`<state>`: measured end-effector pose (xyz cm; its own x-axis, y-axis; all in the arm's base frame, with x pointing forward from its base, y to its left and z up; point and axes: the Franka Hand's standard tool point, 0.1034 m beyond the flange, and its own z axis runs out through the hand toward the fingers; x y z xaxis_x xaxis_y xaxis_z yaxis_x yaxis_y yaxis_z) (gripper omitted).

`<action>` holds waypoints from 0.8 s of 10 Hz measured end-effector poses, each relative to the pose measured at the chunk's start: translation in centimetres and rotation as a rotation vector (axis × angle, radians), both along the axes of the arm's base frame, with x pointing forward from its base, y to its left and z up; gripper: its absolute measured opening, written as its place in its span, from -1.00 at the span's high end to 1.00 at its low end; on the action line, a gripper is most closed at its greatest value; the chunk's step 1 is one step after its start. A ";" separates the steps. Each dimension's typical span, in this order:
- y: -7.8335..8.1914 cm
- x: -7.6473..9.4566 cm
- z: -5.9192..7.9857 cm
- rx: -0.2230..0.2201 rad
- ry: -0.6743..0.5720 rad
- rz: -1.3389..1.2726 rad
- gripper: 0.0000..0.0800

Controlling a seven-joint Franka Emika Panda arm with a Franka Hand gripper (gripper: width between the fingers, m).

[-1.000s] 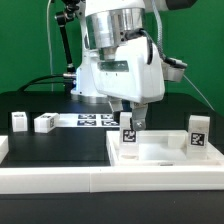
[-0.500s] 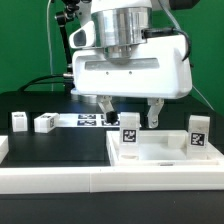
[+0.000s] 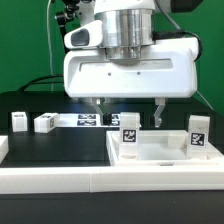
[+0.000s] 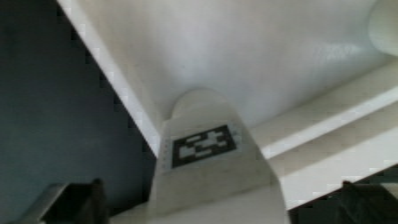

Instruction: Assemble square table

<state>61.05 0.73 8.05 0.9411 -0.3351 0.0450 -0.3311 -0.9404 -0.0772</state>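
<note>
We see the claw (image 3: pixel 128 116) spread fully wide and gripping nothing, straddling a white tagged leg (image 3: pixel 129 131) that stands upright on the white, raised-rim square table top (image 3: pixel 160 152). A second leg (image 3: pixel 198 134) stands at that top's edge on the exterior view's right. Two other legs (image 3: pixel 19 121) (image 3: pixel 44 122) sit well apart from it on the black tabletop (image 3: pixel 60 150).

I read surface: black work table (image 3: pixel 62 150) | far side, exterior view's left: two sideways legs (image 3: pixel 45 123), near each other, apart | next along: marker board (image 3: pixel 90 121), lying flat | exterior view's right: square table top (image 3: pixel 165 155), flat on the black | near edge: long white rail (image 3: pixel 60 181)
</note>
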 end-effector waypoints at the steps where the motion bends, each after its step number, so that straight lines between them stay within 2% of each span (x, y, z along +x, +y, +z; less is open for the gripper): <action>1: 0.0 0.0 0.0 -0.012 -0.002 0.064 -0.62; 4: -0.2 0.0 0.0 -0.026 -0.007 0.188 -0.62; 6: -0.2 0.0 0.0 -0.026 -0.006 0.188 0.00; 7: -0.2 0.0 0.0 -0.026 -0.006 0.186 0.00; 8: -0.2 0.0 0.0 -0.025 -0.005 0.167 0.28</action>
